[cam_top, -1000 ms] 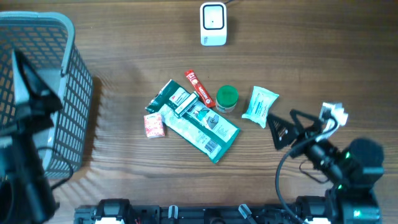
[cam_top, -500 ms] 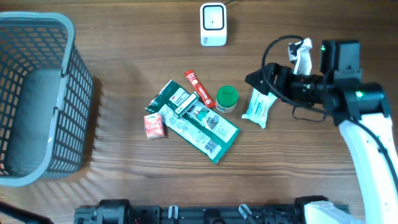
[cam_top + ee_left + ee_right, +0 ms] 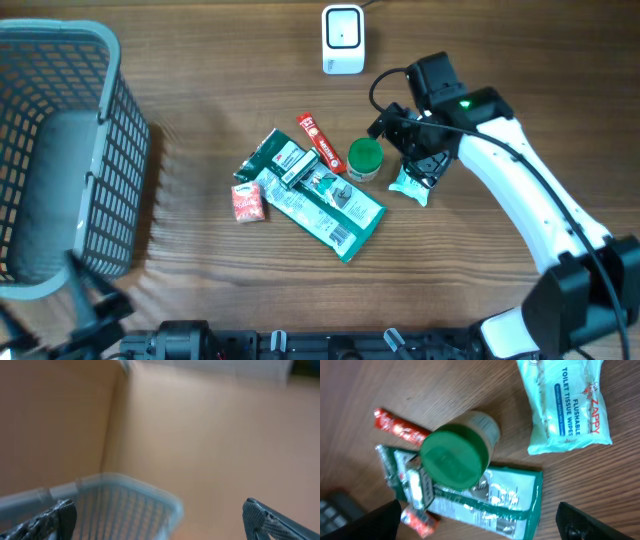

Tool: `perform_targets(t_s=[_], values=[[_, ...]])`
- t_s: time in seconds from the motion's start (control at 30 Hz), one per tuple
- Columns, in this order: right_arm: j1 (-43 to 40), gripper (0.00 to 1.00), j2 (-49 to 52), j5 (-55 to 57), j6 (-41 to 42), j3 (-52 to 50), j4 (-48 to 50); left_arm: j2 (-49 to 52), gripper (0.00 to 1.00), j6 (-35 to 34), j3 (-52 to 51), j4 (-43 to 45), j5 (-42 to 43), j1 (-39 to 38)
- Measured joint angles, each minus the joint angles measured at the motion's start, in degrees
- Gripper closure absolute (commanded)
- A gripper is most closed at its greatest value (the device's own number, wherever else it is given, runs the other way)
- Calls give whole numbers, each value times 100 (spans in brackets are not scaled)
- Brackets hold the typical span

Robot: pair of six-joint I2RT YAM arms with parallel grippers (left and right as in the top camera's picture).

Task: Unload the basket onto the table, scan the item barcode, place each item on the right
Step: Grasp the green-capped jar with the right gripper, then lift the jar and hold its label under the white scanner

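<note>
Withdrawn from over the basket (image 3: 60,150) since a second earlier: left arm (image 3: 95,305), now seen only as dark links at the lower left edge of the overhead view; left gripper (image 3: 160,527) is spread to full width with nothing between the fingers, and the basket rim is seen ahead of it.

Counted on the table (image 3: 200,290), left to right: one grey mesh basket; one pink carton (image 3: 247,202); one green pouch, with one small carton (image 3: 293,166) laid on it; one red sachet (image 3: 320,141); one white scanner (image 3: 342,38) at the far edge, well apart from the pile; one jar (image 3: 364,157); one wipes pack (image 3: 412,182).

Jar: upright, round green lid, pale body, just beside the red sachet and touching the pouch; near the middle of the right wrist view.

Right gripper (image 3: 408,148) is held above the gap between jar and wipes pack; fingers fully parted, nothing gripped; it has been shifted left from beside the wipes pack since half a second earlier.

Wipes pack: teal, flat, printed "FLUSHABLE TOILET TISSUE WIPES".

Right arm (image 3: 520,210): white link stretched from the lower right corner up and left to the wrist.
</note>
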Motion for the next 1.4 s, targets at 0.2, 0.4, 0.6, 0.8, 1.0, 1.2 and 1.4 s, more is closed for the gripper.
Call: perform_targets(t_s=[0.2,0.4,0.6,0.8,1.0,1.2,1.4], values=[[0,1,684,35,1040,0,358,9,0,-236,-391,-1534,1078,-17],[81,0,1132,-55,2656,0,721,9,0,-273,-400,-1698,1169,-17],[439,0,1679,-227,4000,2,1296,9,0,-313,-400,-1799,1169,-17],[435,45,2052,-208,4321,94,1314,9,0,-315,-402,-2168,1169,-17],[413,56,2050,-203,3128,131,1296,7,0,-332,-697,-1899,1165,-17],[-315,56,1985,-619,105,398,1056,28,0,-763,-2697,693,1165,-17],[-579,57,1408,-1722,-3705,1012,-234,33,0,-1045,-3731,1657,1163,-17]])
